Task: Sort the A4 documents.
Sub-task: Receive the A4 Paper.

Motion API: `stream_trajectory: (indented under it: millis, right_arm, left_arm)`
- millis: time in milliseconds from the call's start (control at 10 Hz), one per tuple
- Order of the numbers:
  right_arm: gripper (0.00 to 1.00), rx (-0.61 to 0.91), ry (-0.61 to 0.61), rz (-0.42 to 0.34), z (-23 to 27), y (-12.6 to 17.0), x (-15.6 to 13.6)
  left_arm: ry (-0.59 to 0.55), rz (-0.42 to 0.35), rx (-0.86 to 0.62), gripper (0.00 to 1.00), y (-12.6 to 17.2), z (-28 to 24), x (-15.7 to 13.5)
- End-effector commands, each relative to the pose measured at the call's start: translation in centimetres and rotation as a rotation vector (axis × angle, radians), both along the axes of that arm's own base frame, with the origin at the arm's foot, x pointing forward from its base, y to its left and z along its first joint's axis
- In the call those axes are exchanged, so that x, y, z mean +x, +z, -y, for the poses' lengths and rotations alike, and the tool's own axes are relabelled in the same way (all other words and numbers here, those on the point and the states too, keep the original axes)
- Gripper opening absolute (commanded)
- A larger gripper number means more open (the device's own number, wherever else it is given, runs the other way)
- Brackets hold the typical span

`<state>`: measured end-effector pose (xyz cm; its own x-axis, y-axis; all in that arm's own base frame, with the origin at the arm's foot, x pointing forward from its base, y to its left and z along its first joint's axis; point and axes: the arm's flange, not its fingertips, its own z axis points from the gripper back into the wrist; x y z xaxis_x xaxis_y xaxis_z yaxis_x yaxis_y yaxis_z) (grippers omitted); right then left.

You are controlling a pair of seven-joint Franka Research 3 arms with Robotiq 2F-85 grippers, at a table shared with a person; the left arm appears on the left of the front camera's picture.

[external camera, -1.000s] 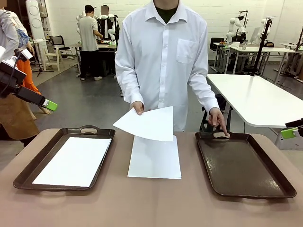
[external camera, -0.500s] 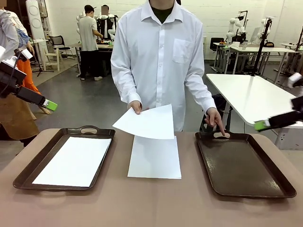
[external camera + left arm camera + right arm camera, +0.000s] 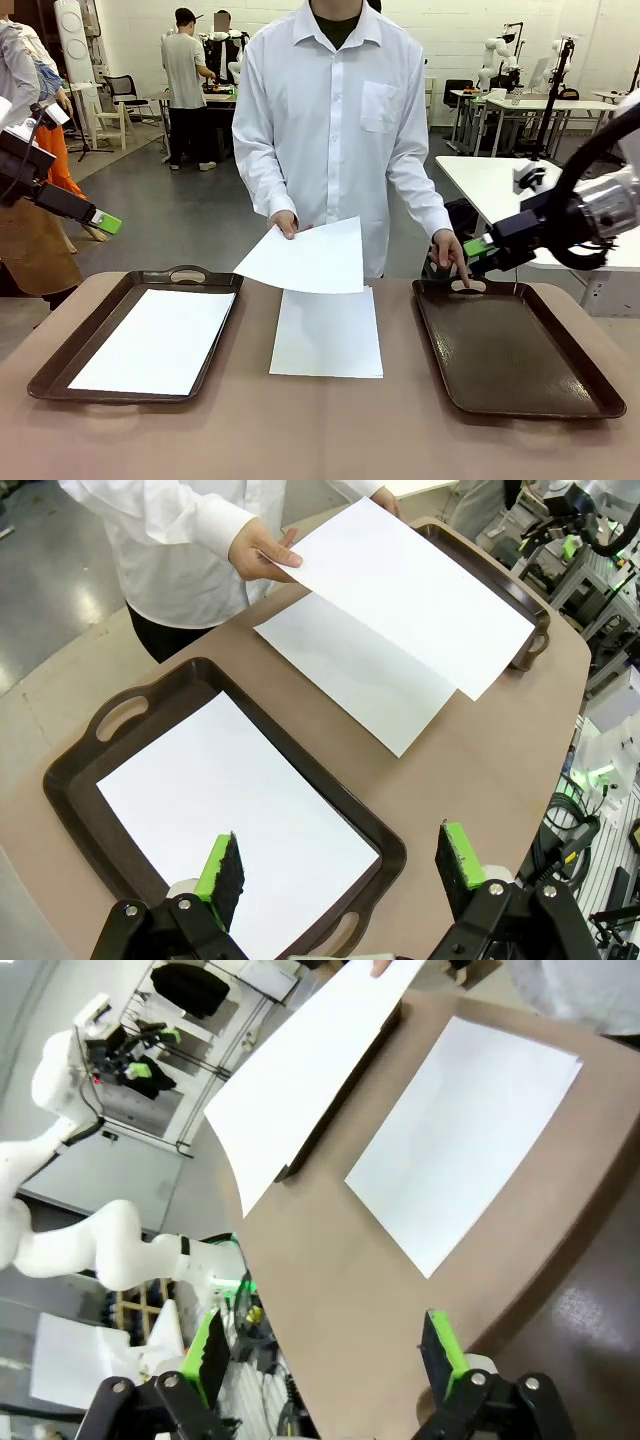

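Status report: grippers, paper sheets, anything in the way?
Left gripper, right gripper open, empty. White A4 paper sheets: one in left dark brown tray, one on table, one in person's hand. Other hand on right tray.

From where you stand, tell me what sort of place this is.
Probably a robotics lab or workshop, not an office. A white worktable stands on a bare grey floor, another person works at a bench farther back, and the right gripper hangs by the brown table.
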<state>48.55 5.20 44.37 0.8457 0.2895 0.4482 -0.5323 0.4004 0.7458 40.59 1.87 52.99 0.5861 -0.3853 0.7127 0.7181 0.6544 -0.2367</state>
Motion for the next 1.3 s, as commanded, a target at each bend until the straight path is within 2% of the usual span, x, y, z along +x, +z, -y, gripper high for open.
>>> stream_trajectory:
  millis: [0,200,400,800,1200]
  right_arm:
    - [1.00,0.032,-0.006,-0.096,-1.3,-0.1,2.3]
    - [1.00,0.086,-0.002,-0.201,-3.4,-1.3,4.1]
    - [1.00,0.140,-0.009,-0.276,-5.1,-1.8,5.4]
    - [1.00,0.176,-0.047,-0.356,-9.2,-3.6,7.9]
    - [1.00,0.198,-0.070,-0.363,-12.6,-5.1,9.6]
  left_arm:
    - [-0.003,0.000,0.004,1.00,0.0,0.0,0.0]
    - [-0.003,0.000,0.004,1.00,0.0,0.0,0.0]
    - [-0.003,0.000,0.004,1.00,0.0,0.0,0.0]
    - [-0.003,0.000,0.004,1.00,0.0,0.0,0.0]
    - [-0.003,0.000,0.004,1.00,0.0,0.0,0.0]
